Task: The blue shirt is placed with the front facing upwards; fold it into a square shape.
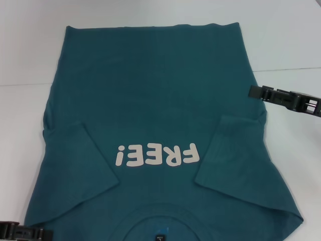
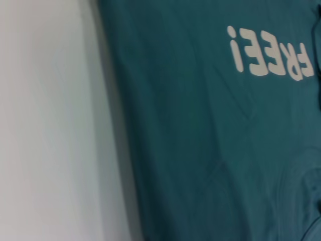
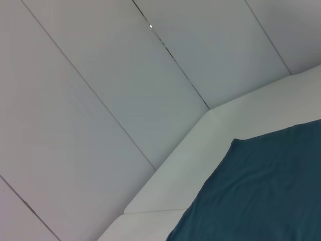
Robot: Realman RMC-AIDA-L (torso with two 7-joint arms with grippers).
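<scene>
The blue shirt (image 1: 150, 100) lies flat on the white table, front up, with its white "FREE!" print (image 1: 157, 154) upside down to me and the neck label (image 1: 159, 237) at the near edge. Both short sleeves are folded in over the body, one on the left (image 1: 75, 165) and one on the right (image 1: 230, 150). My right gripper (image 1: 253, 92) hovers at the shirt's right edge, level with its middle. At the near left corner my left gripper (image 1: 22, 232) sits by the shoulder. The left wrist view shows the shirt (image 2: 200, 125) and its print (image 2: 271, 57). The right wrist view shows the shirt's far hem corner (image 3: 261, 191).
The white table (image 1: 30, 60) extends beyond the shirt on the left, right and far sides. A seam in the tabletop (image 1: 286, 69) runs across behind the right arm. Grey wall panels (image 3: 100, 90) rise past the table's far edge.
</scene>
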